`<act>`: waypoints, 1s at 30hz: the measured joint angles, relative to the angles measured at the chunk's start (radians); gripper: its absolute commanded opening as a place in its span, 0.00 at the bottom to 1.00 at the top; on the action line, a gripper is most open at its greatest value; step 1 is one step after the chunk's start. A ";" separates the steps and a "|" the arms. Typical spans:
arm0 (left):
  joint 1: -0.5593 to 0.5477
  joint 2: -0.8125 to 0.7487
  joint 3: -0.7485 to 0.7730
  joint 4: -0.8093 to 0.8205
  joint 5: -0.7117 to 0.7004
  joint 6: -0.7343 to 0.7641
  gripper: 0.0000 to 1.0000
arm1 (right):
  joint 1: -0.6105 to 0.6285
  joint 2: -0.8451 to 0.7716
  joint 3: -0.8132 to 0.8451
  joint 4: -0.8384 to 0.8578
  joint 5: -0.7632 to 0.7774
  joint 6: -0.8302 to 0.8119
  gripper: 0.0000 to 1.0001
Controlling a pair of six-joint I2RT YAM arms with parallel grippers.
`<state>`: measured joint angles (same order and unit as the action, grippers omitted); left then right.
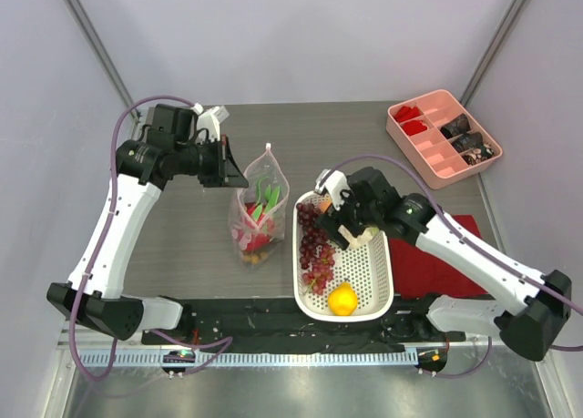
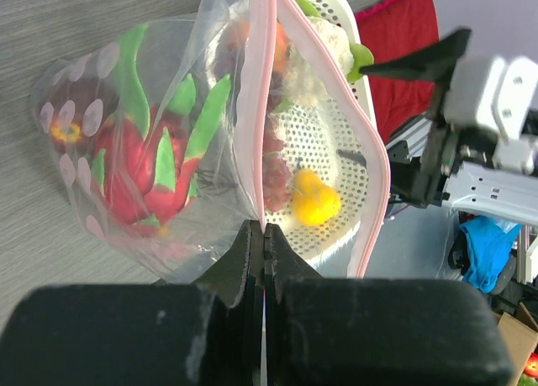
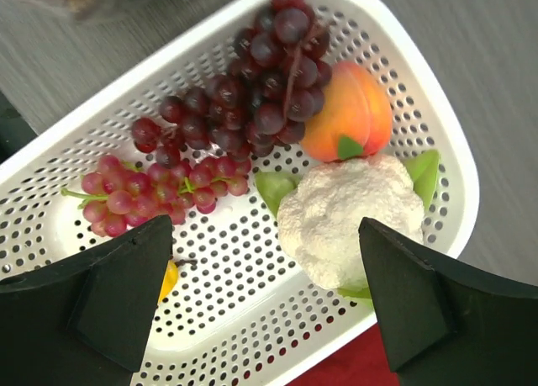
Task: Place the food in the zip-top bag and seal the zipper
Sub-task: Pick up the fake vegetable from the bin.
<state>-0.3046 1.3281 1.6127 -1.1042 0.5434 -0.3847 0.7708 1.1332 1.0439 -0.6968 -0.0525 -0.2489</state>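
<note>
Left gripper, jaws clamped on bag rim, holds mouth up beside basket for loading. Right gripper, jaws spread wide, empty, hovers over white bulb in basket. Dragon fruit already bagged.

Grey table bears dotted bag, white basket, red cloth, pink tray

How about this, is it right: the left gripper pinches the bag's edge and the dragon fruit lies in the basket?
Not quite: the left wrist view shows the dragon fruit inside the bag, not the basket. The left gripper does pinch the bag's edge.
</note>
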 measured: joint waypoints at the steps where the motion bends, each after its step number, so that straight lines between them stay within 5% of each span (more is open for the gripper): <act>1: 0.000 0.000 0.000 0.001 0.000 0.000 0.00 | -0.024 0.018 -0.001 0.000 -0.016 0.003 0.97; 7: 0.000 0.000 -0.016 0.016 0.009 -0.003 0.00 | -0.163 0.122 -0.001 0.089 -0.170 0.050 0.95; 16: 0.000 0.000 -0.020 0.016 0.018 -0.003 0.00 | -0.164 0.297 0.005 0.247 -0.280 0.097 1.00; 23: 0.000 0.000 -0.033 0.016 0.018 0.000 0.00 | -0.171 0.270 0.034 0.100 -0.243 -0.152 1.00; 30: 0.000 0.000 -0.042 0.016 0.019 0.001 0.00 | -0.173 0.003 -0.079 -0.027 -0.167 -0.548 1.00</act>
<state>-0.3042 1.3277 1.5703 -1.0885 0.5629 -0.3840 0.5976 1.1362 0.9646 -0.7235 -0.2192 -0.7967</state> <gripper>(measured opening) 0.012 0.996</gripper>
